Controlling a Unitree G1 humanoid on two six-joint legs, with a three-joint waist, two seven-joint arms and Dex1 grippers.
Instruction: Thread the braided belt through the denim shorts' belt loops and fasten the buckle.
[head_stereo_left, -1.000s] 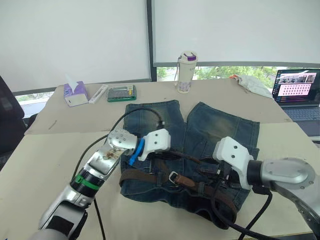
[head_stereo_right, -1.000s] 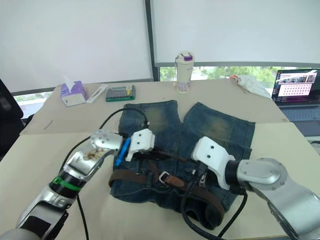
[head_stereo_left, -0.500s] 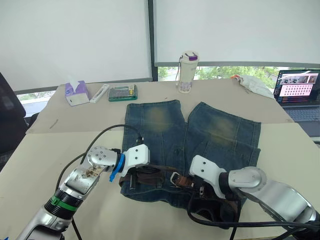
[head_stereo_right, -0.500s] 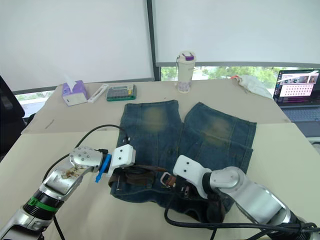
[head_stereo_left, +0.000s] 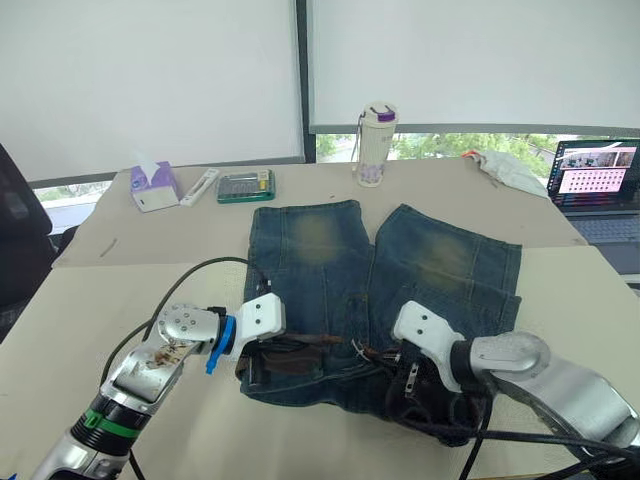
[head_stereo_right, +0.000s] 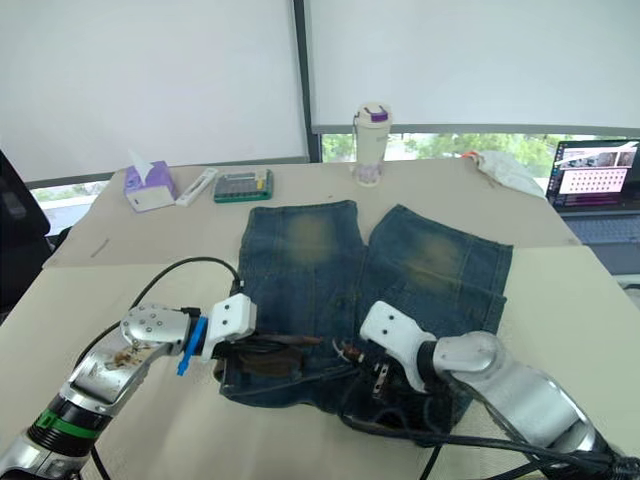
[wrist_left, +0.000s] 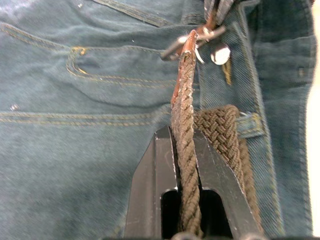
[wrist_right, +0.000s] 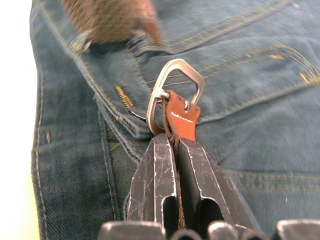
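Observation:
The blue denim shorts (head_stereo_left: 400, 262) lie flat on the table, waistband toward me. The dark brown braided belt (wrist_left: 186, 100) runs along the waistband and passes under a belt loop (wrist_left: 249, 124). My left gripper (wrist_left: 182, 136) is shut on the braided strap at the left part of the waistband (head_stereo_left: 272, 348). My right gripper (wrist_right: 170, 140) is shut on the brown leather tab just behind the silver buckle (wrist_right: 196, 80). It holds the buckle over the fly near the waistband's middle (head_stereo_left: 385, 360). The strap's end in the left wrist view reaches the buckle.
At the table's far side stand a bottle (head_stereo_left: 374, 145), a calculator (head_stereo_left: 244, 185), a white bar (head_stereo_left: 199, 186) and a tissue box (head_stereo_left: 152, 187). A laptop (head_stereo_left: 596, 185) and white cloth (head_stereo_left: 510, 168) sit far right. Black cables (head_stereo_left: 440, 430) loop over the shorts' near right corner.
Both grippers came down from over the shorts to the waistband. In the last half second the left one slid slightly left and the right one slightly right, with the belt held between them.

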